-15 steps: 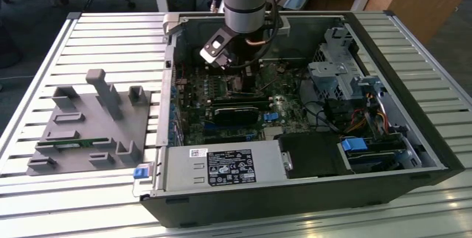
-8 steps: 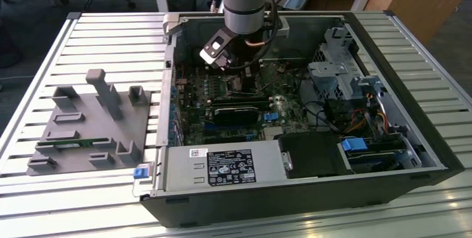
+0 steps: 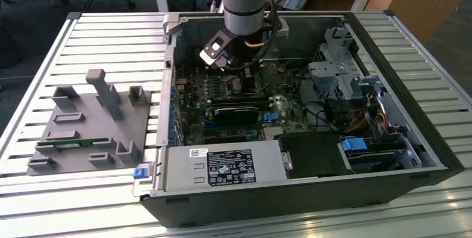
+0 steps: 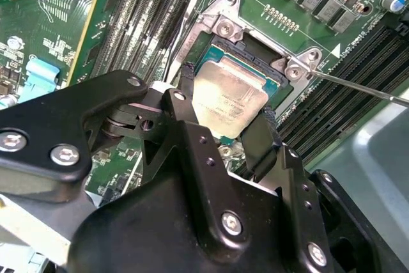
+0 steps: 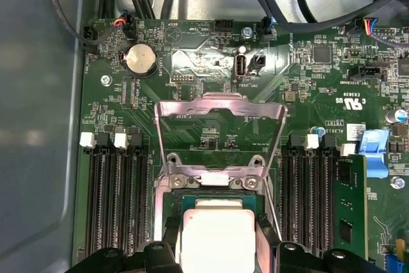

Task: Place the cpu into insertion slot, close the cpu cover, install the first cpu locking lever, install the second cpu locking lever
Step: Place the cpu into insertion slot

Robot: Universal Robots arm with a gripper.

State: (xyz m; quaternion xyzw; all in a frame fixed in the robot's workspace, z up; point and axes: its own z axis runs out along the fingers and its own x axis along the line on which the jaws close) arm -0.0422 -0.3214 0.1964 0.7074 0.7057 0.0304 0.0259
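Reaching down into the open computer case [image 3: 431,155], the tool [image 4: 227,112] pinches the cpu [image 4: 231,94] between its 2 fingers [image 4: 268,137], right over the insertion slot [image 4: 254,50]. Just beyond the fingertips, the cpu cover [image 5: 220,104] is swung open. Memory slots [image 5: 118,202] flank the tool on both sides, and a thin locking lever [image 4: 358,87] juts out beside it.

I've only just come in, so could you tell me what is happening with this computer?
A robot arm reaches into the open computer case. Its pincer straddles the cpu, which lies at the insertion slot on the motherboard. The cpu cover is swung up, not yet closed.
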